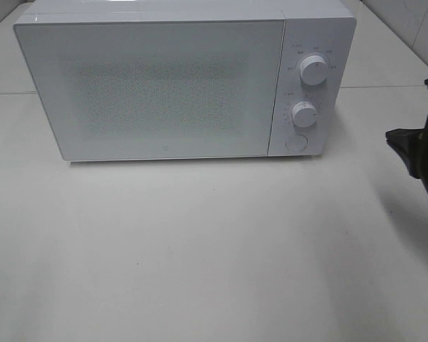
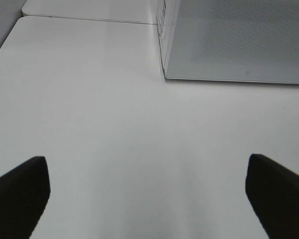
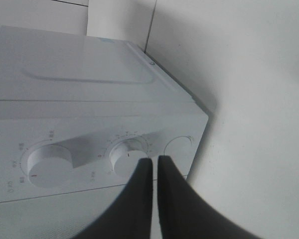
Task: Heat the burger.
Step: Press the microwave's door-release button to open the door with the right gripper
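Nowhere visible, the soft burger wants cradling from below; right fingers [image 3: 139, 181] together, knob [image 3: 123, 162] ahead; left fingers [image 2: 20, 191] apart.

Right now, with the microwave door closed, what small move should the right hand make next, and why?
Probably ease the right hand toward the round button below the dials. The hand is shut, which suits a push rather than a turn, and it hangs clear of the microwave. The door is closed; no burger shows.
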Controlling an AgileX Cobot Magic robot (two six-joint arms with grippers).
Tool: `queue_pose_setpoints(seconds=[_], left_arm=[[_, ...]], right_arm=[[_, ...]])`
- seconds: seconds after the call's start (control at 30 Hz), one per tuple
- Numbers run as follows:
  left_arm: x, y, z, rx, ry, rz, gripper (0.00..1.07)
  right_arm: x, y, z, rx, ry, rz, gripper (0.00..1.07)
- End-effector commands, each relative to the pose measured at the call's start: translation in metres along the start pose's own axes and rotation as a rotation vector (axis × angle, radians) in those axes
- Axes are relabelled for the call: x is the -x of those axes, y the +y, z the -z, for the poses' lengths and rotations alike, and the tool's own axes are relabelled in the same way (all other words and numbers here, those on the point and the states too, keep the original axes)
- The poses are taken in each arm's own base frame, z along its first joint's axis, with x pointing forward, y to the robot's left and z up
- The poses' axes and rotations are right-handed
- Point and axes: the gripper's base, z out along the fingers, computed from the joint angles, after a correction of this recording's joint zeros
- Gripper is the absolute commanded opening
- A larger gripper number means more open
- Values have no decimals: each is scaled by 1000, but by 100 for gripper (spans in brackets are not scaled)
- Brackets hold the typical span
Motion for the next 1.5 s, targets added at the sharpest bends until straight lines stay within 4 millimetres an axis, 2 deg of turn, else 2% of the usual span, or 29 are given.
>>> queue_pose_setpoints(seconds=[0.03, 0.23, 0.43, 0.5, 0.6, 0.67, 0.87, 0.93, 1.03, 1.5], left_arm=[[-1, 0, 2, -1, -13, 6, 100], [-1, 0, 2, -1, -13, 6, 100], [-1, 0, 2, -1, -13, 6, 100], [-1, 0, 2, -1, -13, 6, 100], [-1, 0, 2, -1, -13, 6, 100], [-1, 0, 2, -1, -13, 6, 100], [-1, 0, 2, -1, -13, 6, 100], [-1, 0, 2, -1, -13, 6, 100], [-1, 0, 2, -1, -13, 6, 100], [-1, 0, 2, -1, -13, 6, 100]], right_arm=[[-12, -7, -10, 3, -5, -54, 0], [-35, -22, -28, -31, -17, -107, 0], [-45, -23, -43, -50, 4, -126, 0], [-50, -22, -57, -57, 12, -132, 0], [-50, -21, -60, -58, 12, -135, 0], [-53, -18, -72, -51, 13, -137, 1], [-56, -17, -82, -70, 20, -144, 1], [-58, -11, -94, -65, 24, -150, 1], [-60, -10, -100, -72, 28, -151, 1], [-64, -11, -120, -76, 26, -162, 1]])
